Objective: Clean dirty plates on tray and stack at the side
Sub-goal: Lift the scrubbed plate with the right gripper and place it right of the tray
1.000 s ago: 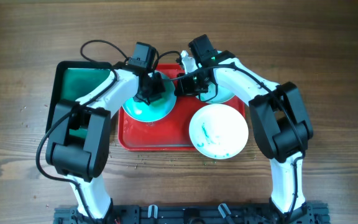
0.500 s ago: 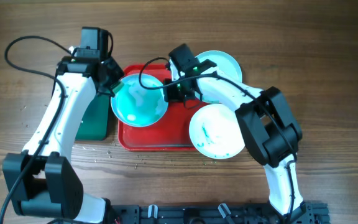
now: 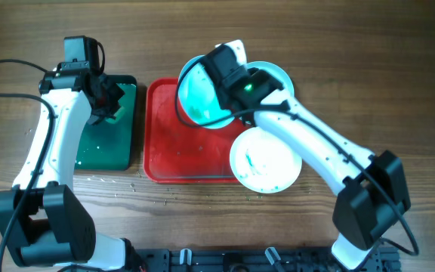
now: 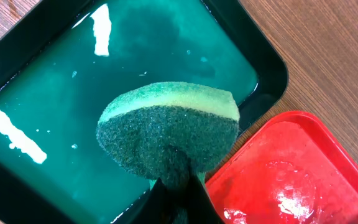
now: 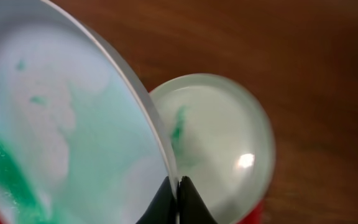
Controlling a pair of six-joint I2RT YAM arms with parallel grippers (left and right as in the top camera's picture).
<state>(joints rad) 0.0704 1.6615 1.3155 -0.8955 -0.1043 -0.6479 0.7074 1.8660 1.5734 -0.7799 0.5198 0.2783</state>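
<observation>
- One rim pinch is all your right fingers (image 5: 178, 205) have on the tilted plate (image 3: 202, 94), raised over the tray's (image 3: 168, 151) rear; smeared, likely slick, it may slip onto the rear plate (image 3: 276, 75).
- Your left fingers (image 4: 178, 199) squeeze the sponge (image 4: 169, 134) above the green tray (image 4: 272, 68); drips may reach the desk (image 3: 353, 38).
- Front plate (image 3: 265, 159) overhangs the tray's corner; your right arm (image 3: 316, 143) may knock it.

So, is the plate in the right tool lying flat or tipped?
Tipped. The right tool pinches the plate by its rim, and from overhead it looks oval, not round.
</observation>
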